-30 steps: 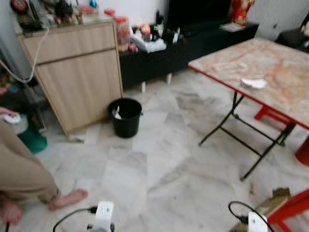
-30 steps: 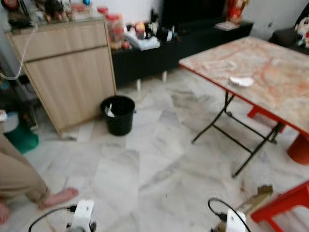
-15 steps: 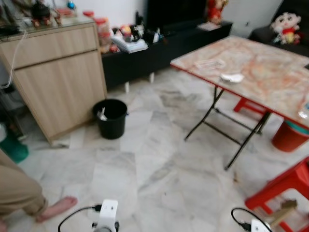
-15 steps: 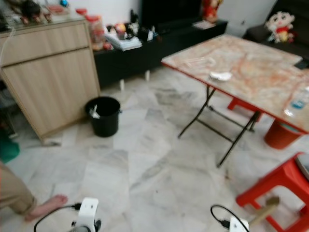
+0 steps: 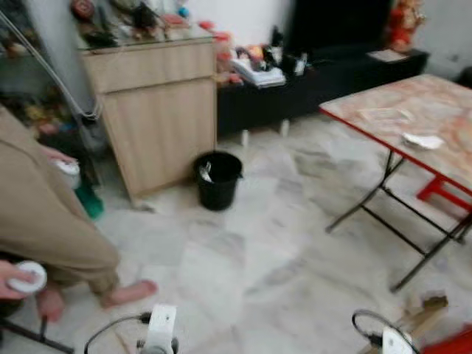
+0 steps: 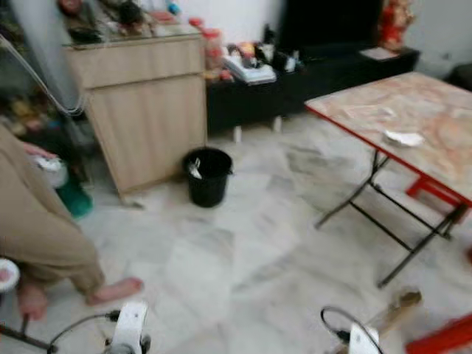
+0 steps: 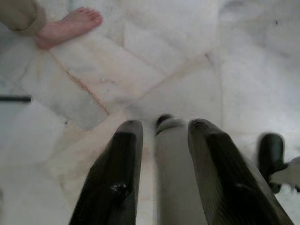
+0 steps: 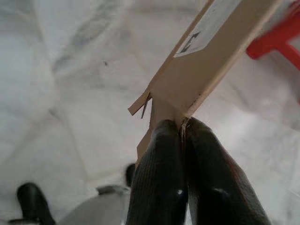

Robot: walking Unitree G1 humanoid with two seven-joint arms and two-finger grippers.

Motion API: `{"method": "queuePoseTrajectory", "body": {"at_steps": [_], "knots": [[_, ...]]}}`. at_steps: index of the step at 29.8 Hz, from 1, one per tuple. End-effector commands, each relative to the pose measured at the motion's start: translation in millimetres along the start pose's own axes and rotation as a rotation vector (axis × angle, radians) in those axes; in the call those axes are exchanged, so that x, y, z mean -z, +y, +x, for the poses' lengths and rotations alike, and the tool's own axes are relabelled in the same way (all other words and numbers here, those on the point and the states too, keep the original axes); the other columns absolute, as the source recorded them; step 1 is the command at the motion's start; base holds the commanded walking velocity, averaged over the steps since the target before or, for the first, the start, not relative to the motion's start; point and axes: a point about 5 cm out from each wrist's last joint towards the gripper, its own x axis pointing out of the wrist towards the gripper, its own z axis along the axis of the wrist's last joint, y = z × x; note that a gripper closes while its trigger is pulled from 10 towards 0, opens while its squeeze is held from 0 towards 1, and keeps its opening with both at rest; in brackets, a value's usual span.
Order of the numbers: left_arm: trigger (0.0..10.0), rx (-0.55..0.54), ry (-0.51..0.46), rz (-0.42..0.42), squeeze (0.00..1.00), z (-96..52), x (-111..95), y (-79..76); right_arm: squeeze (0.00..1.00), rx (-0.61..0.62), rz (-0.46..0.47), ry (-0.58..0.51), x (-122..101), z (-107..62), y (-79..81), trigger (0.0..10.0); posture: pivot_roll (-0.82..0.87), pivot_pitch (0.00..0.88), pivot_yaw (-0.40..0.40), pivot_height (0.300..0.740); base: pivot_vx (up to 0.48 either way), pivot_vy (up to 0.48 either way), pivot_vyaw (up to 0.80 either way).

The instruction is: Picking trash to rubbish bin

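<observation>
A black rubbish bin [image 5: 219,179] stands on the marble floor beside a wooden cabinet [image 5: 158,110], with a bit of white trash [image 5: 206,174] inside it. My right gripper [image 8: 182,133] is shut on a piece of brown cardboard [image 8: 206,61], which sticks out low at the right in the eye views [image 5: 420,313]. My left gripper [image 7: 164,125] hangs open above the floor with nothing between its fingers. A crumpled white tissue [image 5: 424,141] lies on the folding table [image 5: 383,103] at the right.
A person in beige [image 5: 44,214] stands at the left, bare foot [image 5: 129,293] on the floor, holding a small white object [image 5: 26,276]. A black TV console [image 5: 317,81] runs along the back wall. A red stool [image 5: 450,343] is at the lower right. Open floor lies between me and the bin.
The camera has swung left: the bin and cabinet now sit nearer the middle, the table has slid right, and more of the person shows. Both grippers look the same.
</observation>
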Motion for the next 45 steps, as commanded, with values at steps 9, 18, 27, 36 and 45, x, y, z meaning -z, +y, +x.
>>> {"method": "queuePoseTrajectory", "body": {"at_steps": [9,18,27,36,45], "knots": [[10.0,0.005,-0.026,0.008,0.0,1.5,-11.0,-2.0,0.0,0.033,0.027,0.007,0.0,-0.2,-11.3,10.0,-0.17,0.0,-0.057,0.74,0.284,0.0,0.0],[10.0,0.006,-0.025,0.006,0.0,1.4,-10.6,-2.7,0.0,0.033,-0.006,0.003,-1.1,-0.1,-11.9,10.0,-0.17,0.0,-0.059,0.74,0.284,0.0,0.12],[10.0,0.007,-0.025,0.004,0.0,1.4,-10.6,-3.1,0.0,0.039,0.011,-0.002,-1.9,-0.1,-12.6,10.0,-0.17,0.0,-0.059,0.74,0.282,0.0,0.6],[10.0,0.007,-0.025,0.007,0.0,1.4,-10.3,-2.4,0.0,0.043,0.005,-0.002,-4.0,0.3,-13.0,10.0,-0.17,0.0,-0.055,0.74,0.283,0.0,0.0],[10.0,0.011,-0.027,0.012,0.0,1.5,-10.9,-2.7,0.0,0.036,0.007,-0.023,-8.2,0.7,-10.2,10.0,-0.17,0.0,-0.051,0.74,0.295,0.0,0.16]]}}
